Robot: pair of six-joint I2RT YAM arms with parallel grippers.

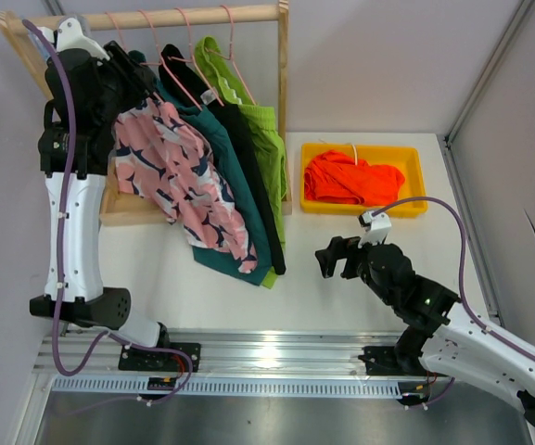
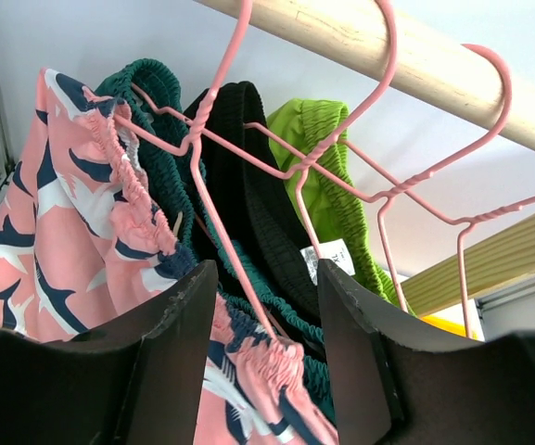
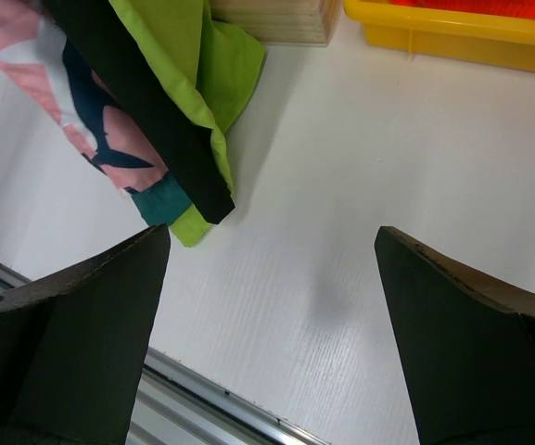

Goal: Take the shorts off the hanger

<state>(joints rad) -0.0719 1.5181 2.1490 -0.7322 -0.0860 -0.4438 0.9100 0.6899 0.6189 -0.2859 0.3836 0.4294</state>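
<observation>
left arm is up at the rack, 10 o'clock of the bench. left gripper is about half wide, jaws straddling the waistband of the pink/navy shorts and the pink wire hanger carrying it. there's a gap beside the wire, so I read it as lined up, not clamped. can't tell if a pad touches fabric

why there: the pink pair sits at the 9 o'clock end of the row on the wooden rail, nearest that arm, so it's the likely next one off. the waistband is the part that frees it. pull a hem and the hanger probably slides or comes along

behind it toward 3 o'clock: teal shorts, black shorts, lime shorts, all on the rail, hems trailing down to the bench

orange shorts are off, heaped in the yellow bin at 2 o'clock. that looks like the drop spot, so one of five done by my count

right gripper is fully wide and empty, hovering over bare bench at 3 o'clock of the hems, in front of the bin. my guess: it's placed to take the freed pair low, since the bin is on its side

risk: hooks are packed close, so tugging the pink pair could drag the teal hanger too
</observation>
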